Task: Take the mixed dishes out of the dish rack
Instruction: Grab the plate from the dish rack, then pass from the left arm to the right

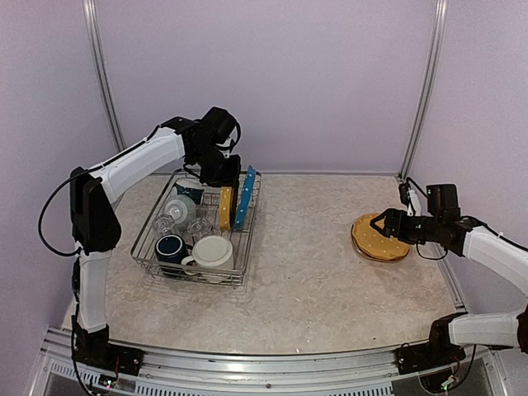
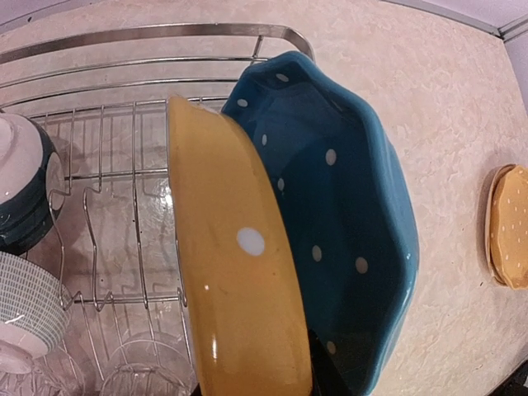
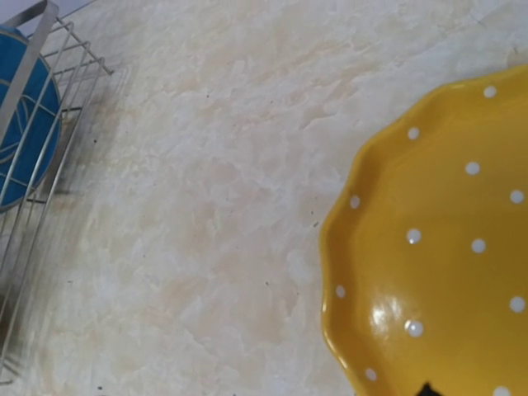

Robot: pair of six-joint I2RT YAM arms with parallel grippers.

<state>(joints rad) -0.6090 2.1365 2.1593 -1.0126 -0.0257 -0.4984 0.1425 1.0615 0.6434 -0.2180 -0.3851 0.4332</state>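
Observation:
The dish rack (image 1: 241, 272) stands left of centre. A yellow-orange plate (image 1: 225, 206) stands on edge in it, beside a blue white-dotted plate (image 1: 246, 196). My left gripper (image 1: 224, 183) reaches down from above and is shut on the yellow plate's (image 2: 239, 272) upper rim, with one dark finger (image 2: 326, 373) between it and the blue plate (image 2: 346, 206). Also in the rack are a navy mug (image 1: 171, 246), a cream mug (image 1: 214, 252), a bowl (image 1: 180, 209) and clear glasses (image 1: 198, 228). My right gripper (image 1: 381, 224) hangs open at the edge of a yellow dotted plate (image 1: 379, 241) lying on the table.
The rack's wire wall (image 2: 148, 35) runs behind the plates. A white cup with a grid pattern (image 2: 25, 309) lies at the rack's left. Bare marbled tabletop (image 1: 313, 264) lies between rack and right-hand plate (image 3: 445, 247). Purple walls close in the table.

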